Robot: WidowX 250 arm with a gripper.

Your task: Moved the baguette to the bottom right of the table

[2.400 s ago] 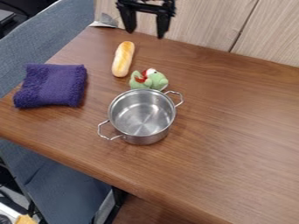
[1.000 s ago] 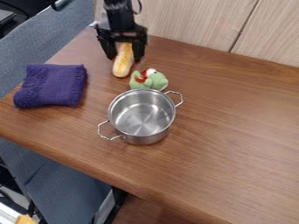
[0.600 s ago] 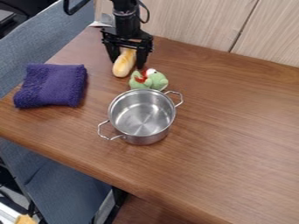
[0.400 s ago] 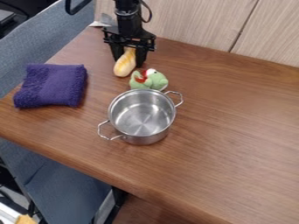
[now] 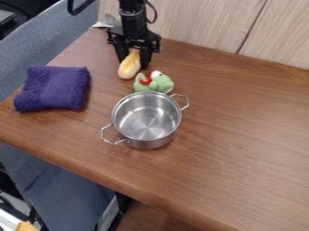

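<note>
The far end of the baguette [image 5: 128, 71] is hidden behind the tool [image 5: 134, 64], whose grip on the loaf cannot be made out, while the top edge cuts off the black arm [image 5: 132, 20] and a dark cable [image 5: 155, 14] beside it. The metal pot [image 5: 147, 144] hides the lower part of the green plush toy [image 5: 161, 84], and a pale grey object [image 5: 107, 21] at the back corner is partly covered by the arm and too indistinct to name. The worktop [image 5: 241, 135] runs past the right and bottom edges, and a yellowish item [image 5: 26, 227] at lower left is cut off and too small to identify.
</note>
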